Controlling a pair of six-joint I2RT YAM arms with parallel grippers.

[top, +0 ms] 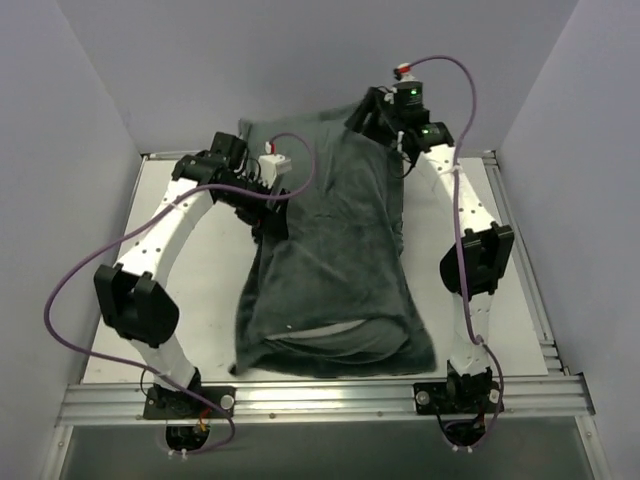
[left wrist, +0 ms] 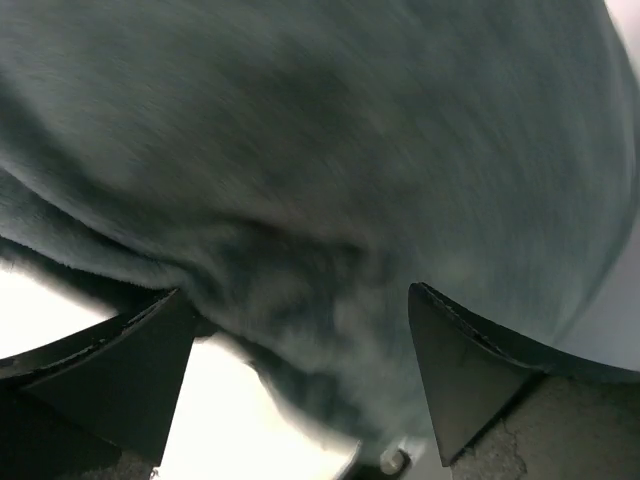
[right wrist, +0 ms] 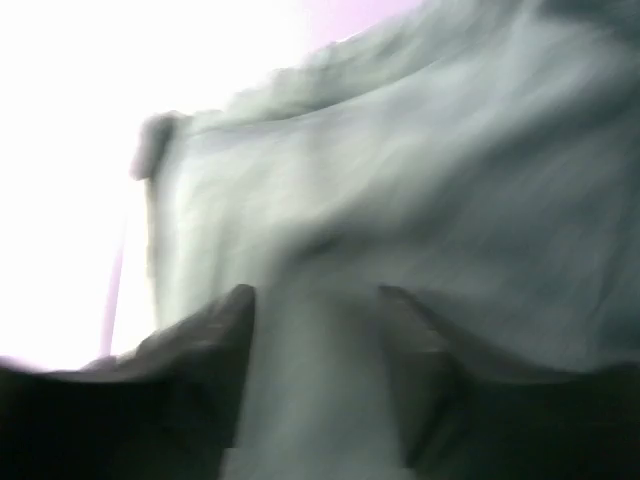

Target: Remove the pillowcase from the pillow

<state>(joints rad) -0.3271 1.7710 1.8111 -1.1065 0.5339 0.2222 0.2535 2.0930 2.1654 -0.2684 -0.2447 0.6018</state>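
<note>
The pillowcase point(top: 330, 240) lies grey-green face up across the table, stretched from the near edge to the far wall; no zebra stripes show. A thin strip of the white pillow point(top: 330, 330) shows in its open near end. My left gripper point(top: 262, 210) is at the case's left side, jaws wide open, with fabric point(left wrist: 320, 150) bulging between them point(left wrist: 295, 292). My right gripper point(top: 385, 130) is at the raised far right corner. In the blurred right wrist view a fold of the pillowcase point(right wrist: 400, 180) runs between its fingers point(right wrist: 315, 290), which are opening.
The white table point(top: 200, 290) has metal rails along its near edge point(top: 320, 395) and right side point(top: 525, 260). Grey walls close in on the left, right and back. Purple cables loop off both arms.
</note>
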